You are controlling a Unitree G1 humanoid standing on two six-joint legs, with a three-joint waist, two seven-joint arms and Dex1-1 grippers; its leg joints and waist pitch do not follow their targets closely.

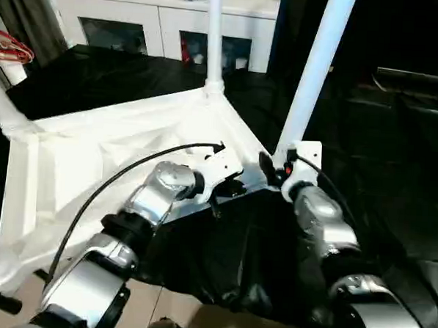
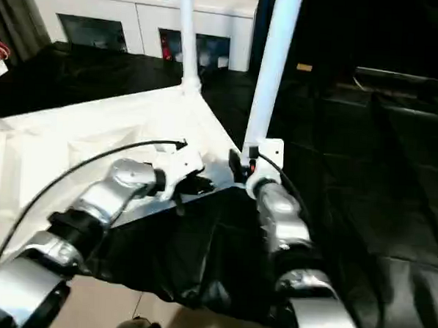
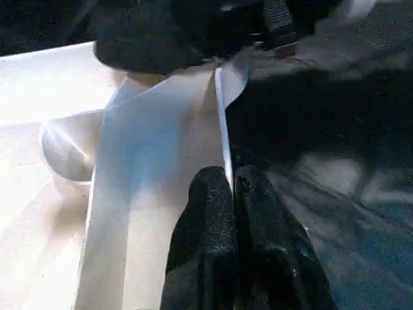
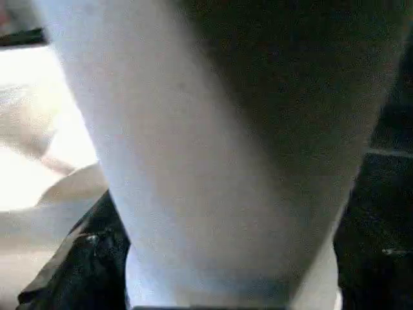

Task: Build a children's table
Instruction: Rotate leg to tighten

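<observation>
The two silver forearms are reaching away from the head camera toward the near edge of the upturned tabletop [image 1: 94,157], which is lying ribbed side up on a surface draped in black cloth [image 1: 395,166]. The tabletop's long axis is running roughly from 8 o'clock to 2 o'clock across the head view, its near right corner pointing toward 3 o'clock.

The left claw [image 3: 233,187] is sitting at that near edge, its two black fingers [image 3: 210,219] pressed together with the thin white rim standing right at their tips; whether they are pinching the rim I cannot tell.

The right claw [image 1: 278,165] is resting at the foot of the near leg [image 1: 315,73], close to the corner socket. I cannot tell how wide it is standing, nor whether it is gripping the tube.

That near leg is rising from the corner and leaning slightly toward 1 o'clock. A second leg [image 1: 215,31] is standing upright at the far corner, at 12 o'clock. A third leg [image 1: 2,105] is angling up at 9 o'clock.

Beyond, at 12 o'clock, a white cabinet [image 1: 160,18] with glass doors is standing.
</observation>
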